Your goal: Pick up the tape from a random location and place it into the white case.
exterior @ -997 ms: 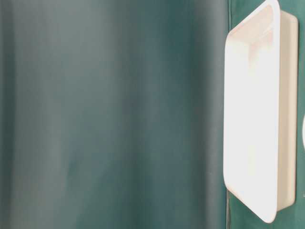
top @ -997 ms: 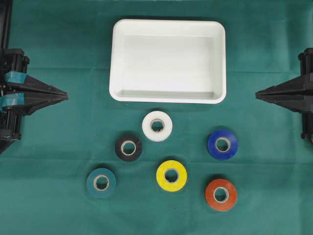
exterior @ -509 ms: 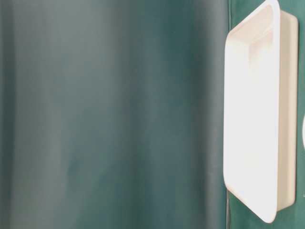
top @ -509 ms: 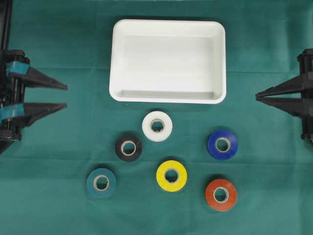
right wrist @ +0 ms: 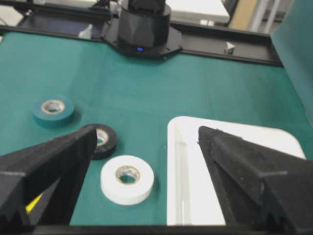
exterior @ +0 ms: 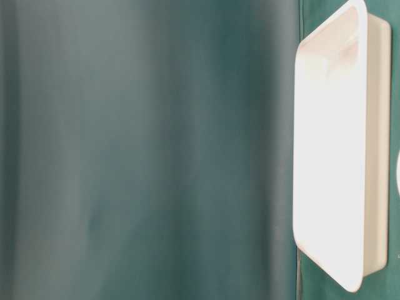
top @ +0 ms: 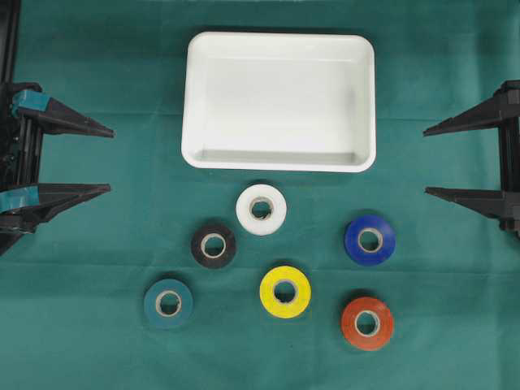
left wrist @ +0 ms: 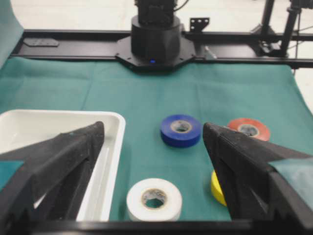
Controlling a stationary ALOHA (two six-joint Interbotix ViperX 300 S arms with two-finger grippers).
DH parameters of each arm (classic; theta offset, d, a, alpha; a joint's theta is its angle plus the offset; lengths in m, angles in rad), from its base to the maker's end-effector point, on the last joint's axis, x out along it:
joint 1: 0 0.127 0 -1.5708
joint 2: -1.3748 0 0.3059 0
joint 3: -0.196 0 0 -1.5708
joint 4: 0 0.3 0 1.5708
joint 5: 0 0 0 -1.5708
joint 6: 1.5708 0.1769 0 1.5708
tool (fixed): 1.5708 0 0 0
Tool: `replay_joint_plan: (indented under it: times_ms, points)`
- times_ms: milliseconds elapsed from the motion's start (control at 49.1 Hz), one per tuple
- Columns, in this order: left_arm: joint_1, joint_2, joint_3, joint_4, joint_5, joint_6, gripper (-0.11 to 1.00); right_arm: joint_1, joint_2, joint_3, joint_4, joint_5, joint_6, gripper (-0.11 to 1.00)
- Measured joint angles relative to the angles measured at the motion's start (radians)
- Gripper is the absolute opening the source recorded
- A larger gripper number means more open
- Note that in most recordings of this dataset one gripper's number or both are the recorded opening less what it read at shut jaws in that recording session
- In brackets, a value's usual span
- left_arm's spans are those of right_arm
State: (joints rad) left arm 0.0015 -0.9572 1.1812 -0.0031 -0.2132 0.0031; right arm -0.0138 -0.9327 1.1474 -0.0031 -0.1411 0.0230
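The table-level view is a green blur with the case (exterior: 331, 150) cut off. Both the left hand (top: 110, 160) and right hand (top: 426, 161), together a second ago, now gape apart.

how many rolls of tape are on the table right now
6, all on the cloth below the white case: white roll, black roll, blue roll, teal roll, yellow roll, orange roll. None appears hidden.

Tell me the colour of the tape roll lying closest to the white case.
White: the tape roll just below the white case, clearest in the overhead view.
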Motion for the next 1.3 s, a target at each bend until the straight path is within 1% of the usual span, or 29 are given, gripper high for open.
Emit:
replay_joint_plan:
  times_ms: [142, 244, 570, 875, 1058, 1302]
  points:
    - [0.0, 0.0, 0.0, 0.0, 0.0, -0.002, 0.99, 0.002, 0.0, -0.003, 0.002, 0.0, 0.0, 0.92]
    - [-0.015, 0.0, 0.002, 0.0, 0.006, -0.003, 0.99, 0.002, 0.0, -0.002, 0.0, 0.0, 0.0, 0.92]
    - [-0.141, 0.0, 0.0, 0.0, 0.011, -0.003, 0.99, 0.002, 0.0, -0.003, 0.002, 0.002, 0.0, 0.92]
    - [-0.146, 0.017, -0.008, 0.0, 0.008, -0.006, 0.99, 0.0, 0.003, -0.003, 0.0, 0.006, 0.0, 0.92]
    - [-0.147, 0.124, -0.055, 0.0, -0.011, -0.006, 0.99, 0.0, 0.008, -0.006, 0.0, 0.006, 0.0, 0.92]
    - [-0.146, 0.296, -0.158, 0.0, -0.031, -0.006, 0.99, 0.002, 0.015, -0.011, 0.002, 0.005, 0.0, 0.92]
